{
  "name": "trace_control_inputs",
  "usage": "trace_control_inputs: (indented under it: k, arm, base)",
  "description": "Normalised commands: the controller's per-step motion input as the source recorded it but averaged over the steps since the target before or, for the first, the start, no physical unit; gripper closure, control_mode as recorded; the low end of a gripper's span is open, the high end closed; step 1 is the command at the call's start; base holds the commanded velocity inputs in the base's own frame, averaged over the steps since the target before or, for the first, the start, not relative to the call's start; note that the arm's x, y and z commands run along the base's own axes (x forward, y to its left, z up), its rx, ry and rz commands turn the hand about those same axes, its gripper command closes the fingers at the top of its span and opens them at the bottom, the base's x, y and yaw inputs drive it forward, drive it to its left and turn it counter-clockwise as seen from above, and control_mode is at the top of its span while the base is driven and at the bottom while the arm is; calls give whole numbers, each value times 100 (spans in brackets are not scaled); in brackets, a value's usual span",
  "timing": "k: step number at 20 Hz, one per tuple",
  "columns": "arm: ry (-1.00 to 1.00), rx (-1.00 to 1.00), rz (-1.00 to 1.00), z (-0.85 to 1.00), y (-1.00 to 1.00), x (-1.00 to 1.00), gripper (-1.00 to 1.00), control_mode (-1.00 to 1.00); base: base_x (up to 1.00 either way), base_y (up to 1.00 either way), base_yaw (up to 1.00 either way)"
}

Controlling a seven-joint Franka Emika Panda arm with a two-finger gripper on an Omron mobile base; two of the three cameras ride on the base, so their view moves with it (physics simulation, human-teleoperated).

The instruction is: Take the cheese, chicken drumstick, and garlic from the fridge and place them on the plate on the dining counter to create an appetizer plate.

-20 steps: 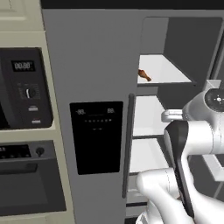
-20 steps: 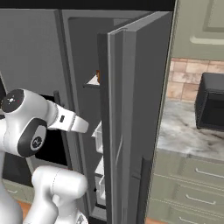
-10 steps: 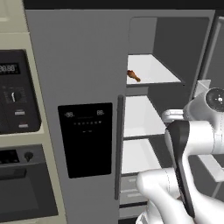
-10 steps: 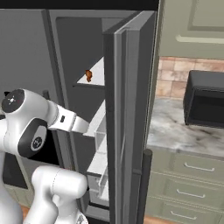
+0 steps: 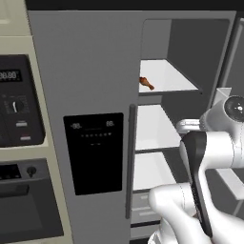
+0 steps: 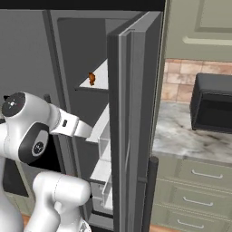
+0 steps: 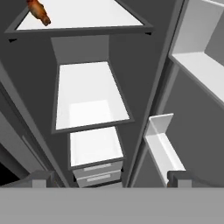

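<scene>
- We saw the tall grey fridge (image 5: 90, 71) standing with its right door (image 6: 136, 127) swung open, baring white inner shelves (image 7: 89, 94).
- The small orange-brown chicken drumstick (image 5: 146, 83) lay at the left edge of the top shelf.
- Our gripper (image 7: 111, 179) faced the shelves with its jaws wide apart, holding nothing.
</scene>
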Motion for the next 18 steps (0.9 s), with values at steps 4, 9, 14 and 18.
trace_control_inputs:
  k: [4, 9, 14, 18]
  arm:
    - [0, 0, -1, 0, 9, 7, -100, -100]
    - [-7, 0, 7, 15, 4, 13, -100, -100]
    - [-10, 1, 16, 29, 0, 20, -100, -100]
    - [-4, 0, 12, 36, 21, 24, -100, -100]
  base:
    - [14, 14, -4]
    - [0, 0, 0]
    - [0, 0, 0]
    - [0, 0, 0]
